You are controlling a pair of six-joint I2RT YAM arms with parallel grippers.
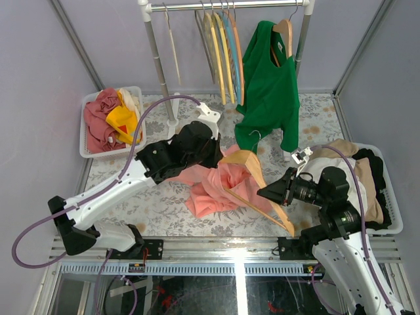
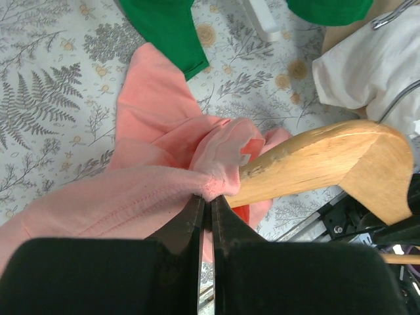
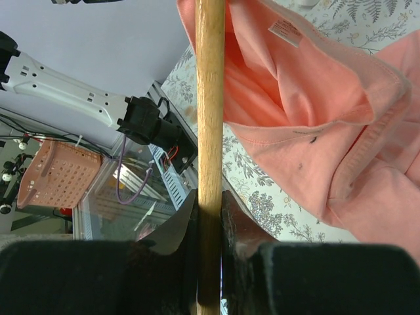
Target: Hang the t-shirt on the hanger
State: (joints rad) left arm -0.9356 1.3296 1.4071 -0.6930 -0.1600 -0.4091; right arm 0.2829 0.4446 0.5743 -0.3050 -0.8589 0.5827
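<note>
The salmon-pink t-shirt lies bunched in the middle of the table. The light-brown wooden hanger is tilted over it, one arm pushed into the shirt's collar, its silver hook pointing away. My left gripper is shut on the collar edge of the t-shirt, pinching cloth right beside the hanger's arm. My right gripper is shut on the hanger's other arm, with the t-shirt and its neck label just to the right.
A clothes rail at the back holds a bright green shirt and several thin hangers. A white basket of red and yellow clothes stands back left. A basket of beige, white and black clothes stands at the right.
</note>
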